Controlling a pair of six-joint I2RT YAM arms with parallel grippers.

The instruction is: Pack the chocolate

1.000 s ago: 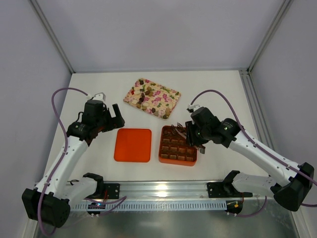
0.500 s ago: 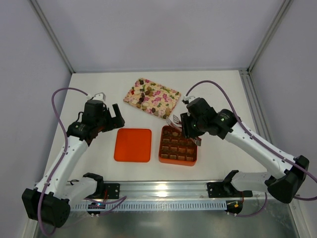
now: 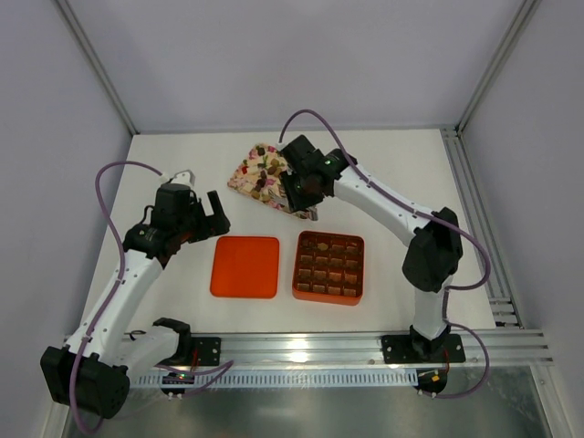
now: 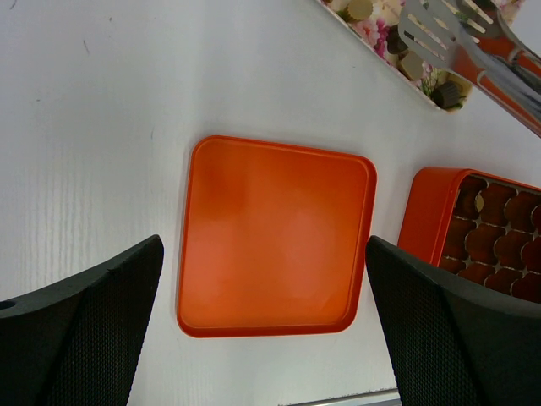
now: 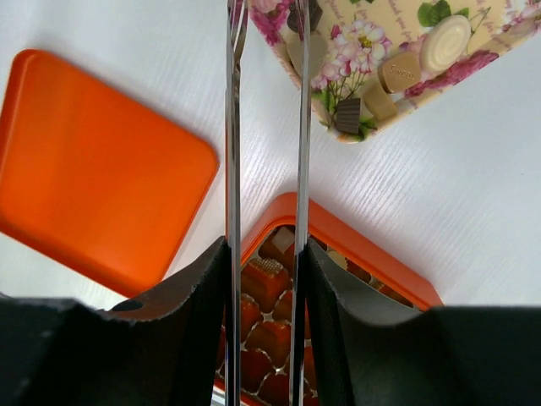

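Chocolate point(image 3: 266, 172): loose lumps on the floral tray point(image 3: 245, 179) at far centre of the table; more sit in the cells of the orange box point(image 3: 297, 269), nearer the arm bases. Right gripper point(image 3: 304, 192) is clamped on metal tongs point(image 5: 232, 127) — blades slightly apart, tips over the tray's near edge. Left gripper point(image 3: 217, 210) has its fingers spread wide above the orange lid point(image 3: 245, 266), which lies just left of the box.

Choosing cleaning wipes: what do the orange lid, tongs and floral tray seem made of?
Orange lid: probably plastic, smooth satin sheen, moulded rounded rim. Tongs: metal, thin bright reflective blades with slotted ends. Floral tray: printed pattern; tin, plastic or card, cannot tell.
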